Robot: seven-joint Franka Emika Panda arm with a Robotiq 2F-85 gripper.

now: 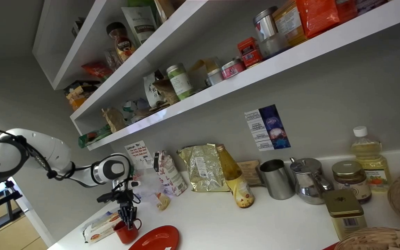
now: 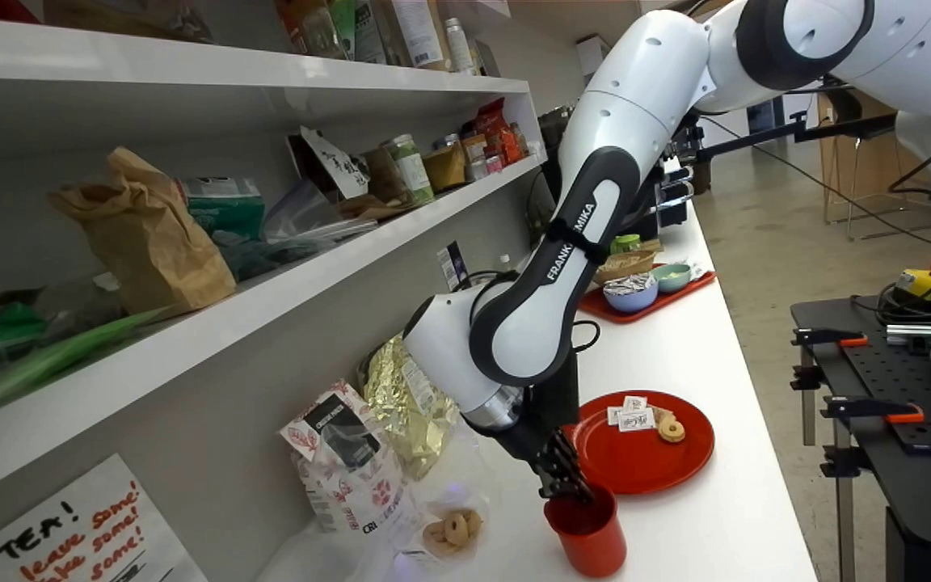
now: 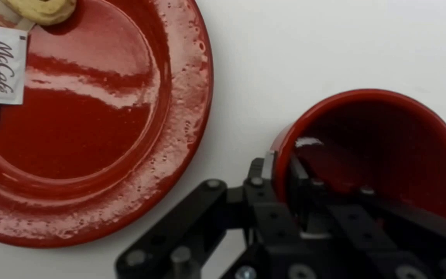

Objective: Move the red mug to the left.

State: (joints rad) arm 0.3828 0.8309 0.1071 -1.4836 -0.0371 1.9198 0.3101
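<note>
Red mug point(image 2: 588, 537): sat mouth up on the white counter point(image 3: 246, 77) or just over it (contact at the base could not be told), near the red plate point(image 3: 91, 143) but apart; its axis looked roughly vertical.
Robotiq gripper point(image 3: 282, 164): its fingers point(image 3: 257, 172) were clamped on the mug's wall, one inside the bowl, one outside, on the plate-facing side.
Offset: most of the mug lay on the far side of the pinch from the plate, so it would probably twist if lifted fast.
Handle point(image 1: 140, 224): in an exterior view, it stuck out toward the plate, close by the fingers.
Way left: taken as the robot's own left, it led away from the plate, toward a white printed packet point(image 1: 101, 225) just beside the mug.
Franka Panda arm point(image 2: 587, 234): reached down to the mug; the grasp seemed made, the carry already well under way.
</note>
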